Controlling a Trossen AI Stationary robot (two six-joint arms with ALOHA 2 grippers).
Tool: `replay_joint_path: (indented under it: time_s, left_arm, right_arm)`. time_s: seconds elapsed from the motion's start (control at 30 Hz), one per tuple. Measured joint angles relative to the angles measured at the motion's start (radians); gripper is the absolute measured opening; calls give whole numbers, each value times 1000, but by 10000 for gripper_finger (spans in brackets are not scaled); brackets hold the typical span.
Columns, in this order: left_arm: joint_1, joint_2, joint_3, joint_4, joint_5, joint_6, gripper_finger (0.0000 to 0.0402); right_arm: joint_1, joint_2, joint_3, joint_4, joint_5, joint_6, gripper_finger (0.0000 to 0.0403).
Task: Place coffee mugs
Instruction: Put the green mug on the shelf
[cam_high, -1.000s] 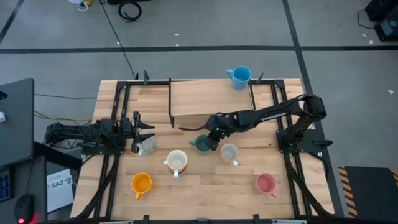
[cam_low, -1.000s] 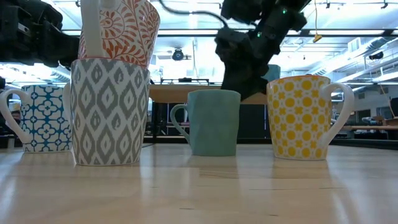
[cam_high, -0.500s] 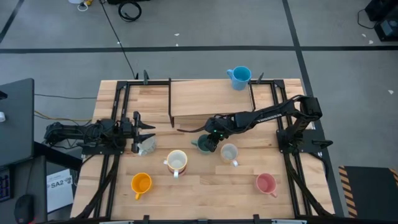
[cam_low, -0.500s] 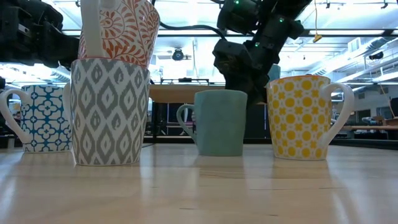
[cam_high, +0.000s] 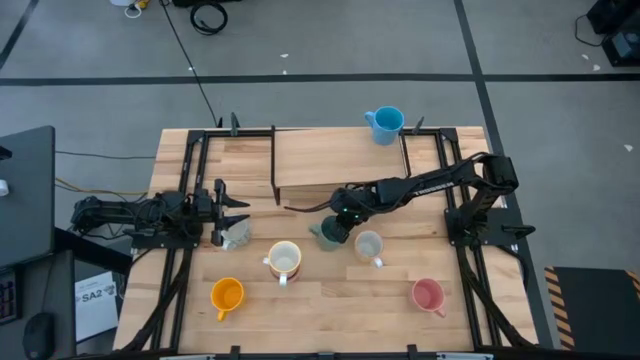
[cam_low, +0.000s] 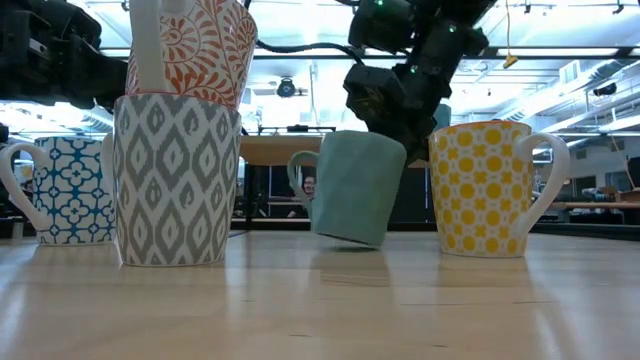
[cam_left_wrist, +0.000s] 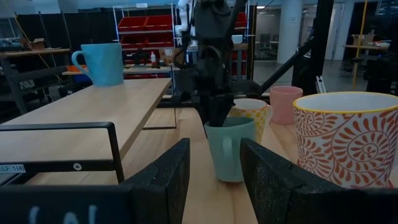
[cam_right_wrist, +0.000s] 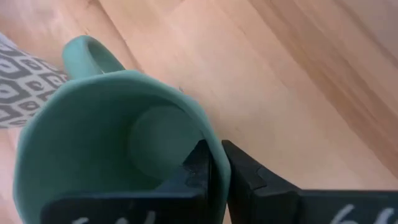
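The green coffee mug (cam_high: 326, 236) stands tilted mid-table, and my right gripper (cam_high: 341, 222) is shut on its rim. In the low view the green mug (cam_low: 352, 190) leans with its handle (cam_low: 298, 176) side raised. My left gripper (cam_high: 226, 211) waits open at the table's left, with nothing between its fingers (cam_left_wrist: 157, 184); a patterned mug (cam_high: 236, 235) stands just beside it. More mugs stand around: a white one (cam_high: 284, 260), a yellow-patterned one (cam_high: 369, 246), an orange one (cam_high: 227, 294), a pink one (cam_high: 428, 294) and a blue one (cam_high: 384, 123). My right gripper pinches the green mug's wall at the rim (cam_right_wrist: 209, 133), on the side away from the handle (cam_right_wrist: 87, 55), with one finger inside the mug and one outside. The fingers (cam_low: 392, 118) come down from above, slanting in from the table's right. The mug is tipped, and its low base edge (cam_low: 358, 243) is at the table top.
The blue mug stands on a raised wooden shelf (cam_high: 335, 160) at the back, framed by black rails (cam_high: 274, 165). The yellow-patterned mug (cam_low: 490, 188) is close on the green mug's right. The grey-patterned mug (cam_low: 175, 180) and a blue-patterned mug (cam_low: 62, 190) stand near the low camera.
My right gripper has come down over the green mug and shut on its rim. The mug, upright before, has tipped over toward the gripper's side, its handle side rising, and has shifted a little along the table.
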Motion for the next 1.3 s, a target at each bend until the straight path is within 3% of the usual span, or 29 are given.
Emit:
replay_joint_path:
  time_s: [0.47,0.77,1.03,1.3]
  left_arm:
    - [0,0,0,0,0,0,148]
    - [0,0,0,0,0,0,148]
    - [0,0,0,0,0,0,148]
    - [0,0,0,0,0,0,148]
  right_arm:
    - [-3,-1,405,-499,-11,26,34]
    - [-112,-3,669,-707,-8,19,34]
    - [-271,-4,721,-755,40,32,34]
    - [-389,-3,721,-791,93,150,34]
